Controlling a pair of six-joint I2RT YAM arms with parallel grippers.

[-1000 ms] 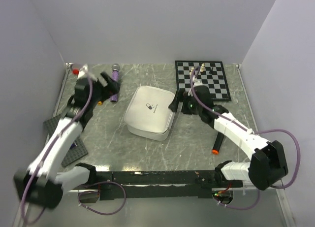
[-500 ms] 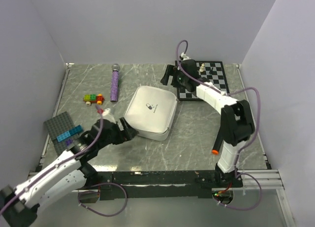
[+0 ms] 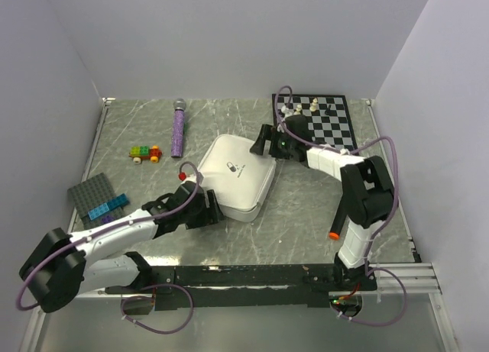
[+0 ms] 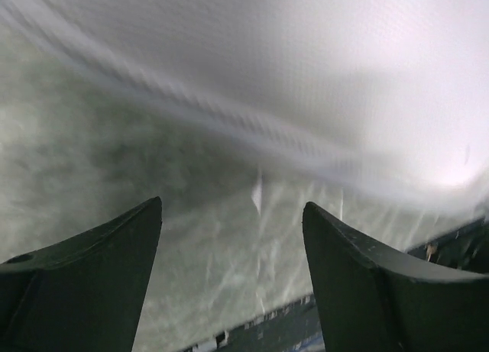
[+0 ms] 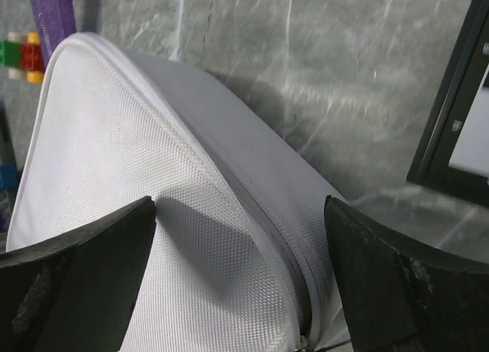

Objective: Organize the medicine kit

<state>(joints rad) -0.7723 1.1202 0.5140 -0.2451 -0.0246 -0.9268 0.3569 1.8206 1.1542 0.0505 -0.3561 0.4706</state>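
Observation:
The medicine kit [image 3: 235,176], a white zipped case with a small dark pill logo, lies closed in the middle of the table. My left gripper [image 3: 214,208] sits low at the kit's near-left edge. In the left wrist view the left gripper [image 4: 233,205] is open, with blurred white fabric of the kit [image 4: 321,77] just ahead and bare table between the fingers. My right gripper [image 3: 262,144] hovers over the kit's far-right corner. In its wrist view the right gripper [image 5: 238,203] stands open, straddling the kit's [image 5: 153,176] zip seam, holding nothing.
A purple microphone [image 3: 178,128] and a small brick car [image 3: 144,153] lie at the back left. A grey baseplate [image 3: 95,199] with blue bricks sits at the left edge. The chessboard [image 3: 321,123] with pieces is back right; an orange-tipped marker [image 3: 338,218] lies near the right arm.
My left arm swung from the far left down to the kit's near-left edge, its jaws narrowing slightly. My right gripper moved from beside the chessboard onto the kit's far-right corner.

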